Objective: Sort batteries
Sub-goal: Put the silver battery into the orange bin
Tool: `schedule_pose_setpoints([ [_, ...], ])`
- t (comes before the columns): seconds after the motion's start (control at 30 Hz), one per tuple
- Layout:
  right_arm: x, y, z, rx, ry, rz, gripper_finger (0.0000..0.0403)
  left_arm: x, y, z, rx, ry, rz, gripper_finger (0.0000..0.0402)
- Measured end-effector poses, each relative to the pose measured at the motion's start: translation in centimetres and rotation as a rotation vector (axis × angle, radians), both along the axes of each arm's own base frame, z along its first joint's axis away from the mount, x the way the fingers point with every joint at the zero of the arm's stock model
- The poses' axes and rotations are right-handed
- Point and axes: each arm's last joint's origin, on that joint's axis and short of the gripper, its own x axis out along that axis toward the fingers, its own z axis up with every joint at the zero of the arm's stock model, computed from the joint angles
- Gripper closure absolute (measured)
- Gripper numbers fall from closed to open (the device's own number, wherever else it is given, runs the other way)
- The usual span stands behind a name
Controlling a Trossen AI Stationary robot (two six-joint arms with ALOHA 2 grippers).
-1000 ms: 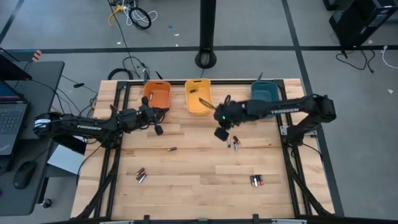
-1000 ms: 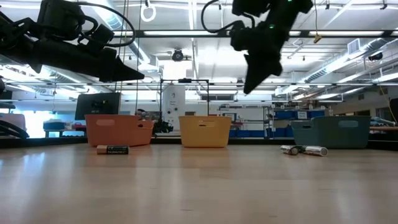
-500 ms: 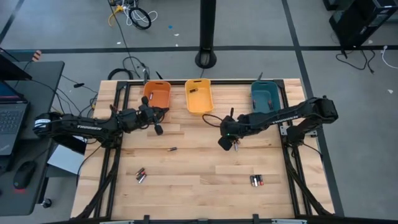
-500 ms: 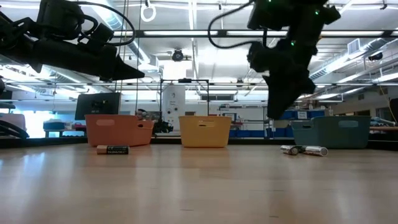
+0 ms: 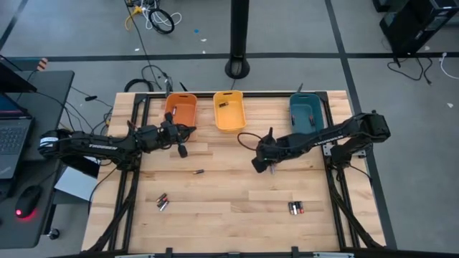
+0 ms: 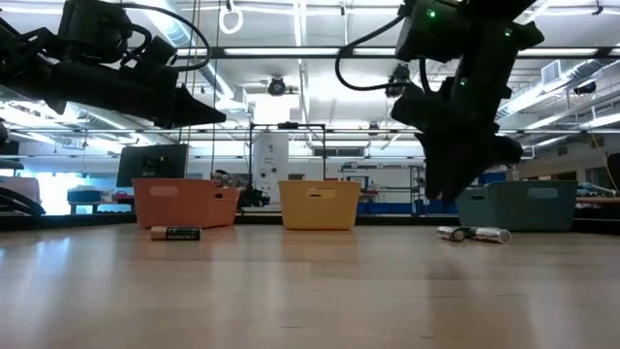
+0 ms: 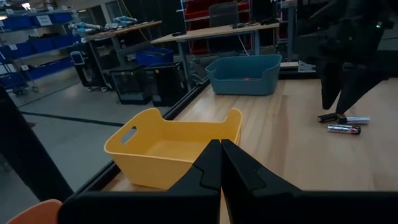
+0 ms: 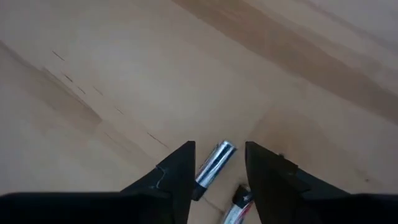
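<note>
Dropping from near the yellow bin (image 5: 229, 112), the right end effector (image 8: 216, 169) now hovers low over the tabletop (image 5: 229, 193), fingers parted narrowly with a silvery battery (image 8: 212, 163) lying between them, not yet gripped. A second cell (image 8: 236, 205) lies just beside it. The left end effector (image 7: 221, 168) waits near the orange bin (image 5: 181, 111), fingers pressed together, empty.

Sorting looks under way in all three bins: one dark cell (image 5: 222, 104) sits in the yellow bin, while a lone battery (image 5: 198, 172), a pair (image 5: 162, 203) and another cluster (image 5: 296, 208) remain well away from both end effectors.

"TROSSEN" shows on the arms; the low view's battery (image 6: 175, 234) label seems to read Duracell.
</note>
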Motion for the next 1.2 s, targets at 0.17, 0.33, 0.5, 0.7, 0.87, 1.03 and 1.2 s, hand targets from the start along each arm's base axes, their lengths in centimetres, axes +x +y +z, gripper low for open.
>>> schedule_pose_setpoints([
  [0.17, 0.1, 1.0, 0.0, 0.019, -0.029, -0.006, 0.0254, 0.0, 0.0, -0.2, -0.010, 0.013, -0.005, 0.0392],
  [0.33, 0.1, 1.4, 0.0, 0.013, -0.039, -0.020, 0.0254, 0.0, 0.0, -0.2, -0.027, 0.005, -0.004, 0.0392],
  [0.5, 0.1, 1.6, 0.0, 0.003, -0.043, -0.025, 0.0254, 0.0, 0.0, -0.2, -0.032, 0.005, -0.006, 0.0392],
  [0.7, 0.6, 2.0, -0.3, 0.002, -0.059, -0.012, 0.0254, 0.0, 0.0, -0.2, -0.034, 0.004, -0.006, 0.0392],
  [0.87, 2.0, 2.4, -1.2, 0.040, 0.015, 0.027, 0.0257, 0.0, 0.0, -0.1, -0.034, 0.000, -0.006, 0.0392],
  [1.03, 3.0, 2.5, -1.5, 0.032, 0.180, 0.003, 0.0280, 0.0, -0.1, -0.2, -0.047, 0.001, -0.010, 0.0392],
  [1.2, 3.9, 2.7, -1.3, 0.023, 0.222, 0.011, 0.0286, 0.0, -0.1, -0.2, -0.050, 0.006, -0.014, 0.0392],
])
